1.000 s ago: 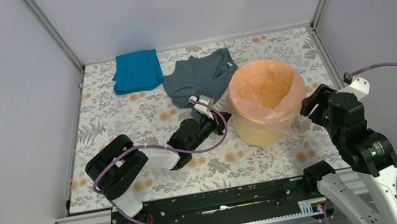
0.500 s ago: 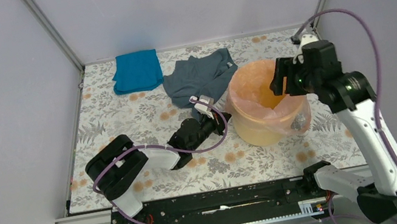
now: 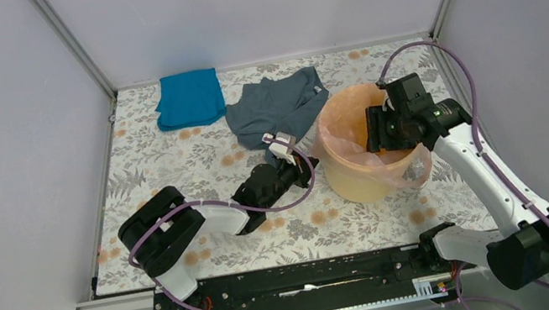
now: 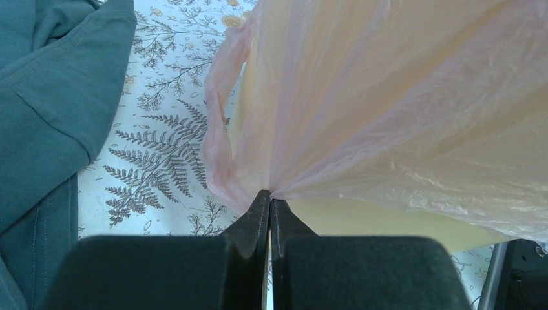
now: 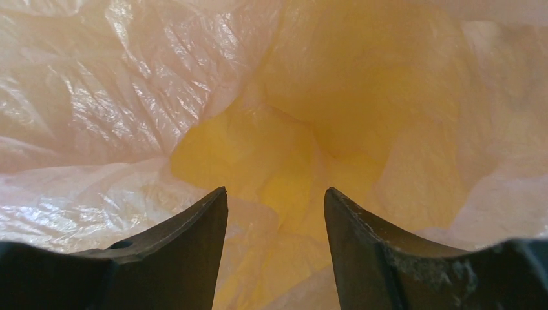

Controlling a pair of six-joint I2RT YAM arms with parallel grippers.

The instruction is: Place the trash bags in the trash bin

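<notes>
Bag: the pale pink bag (image 3: 336,121) is draped over the bin (image 3: 351,181); its film sags down inside the mouth and its skirt hangs outside the wall; one loop dangles on the bin's right flank
Bin: upright on the right half of the flowered table (image 3: 171,169); the grey garment (image 3: 275,104) lies just beside it on the far left, the blue cloth (image 3: 189,97) well apart
Left gripper: the left gripper (image 4: 269,197) has its jaws pressed together on a pinch of the bag's skirt, low on the bin's left side; the film fans out taut from that pinch
Right gripper: the right gripper (image 5: 274,200) has its jaws apart with nothing between them; it points down into the bin's mouth, crumpled film right under the tips
What matters: the loose film lies straight below the right gripper, inside the bin; that arm is the nearer one to the hollow, the left one stands outside the wall
Right arm: arched high from the right, wrist tipped over the rim
Left arm: low along the table, stretched toward the bin
Likely call: press the film deeper, I'd say; a snag on the rim is the risk
</notes>
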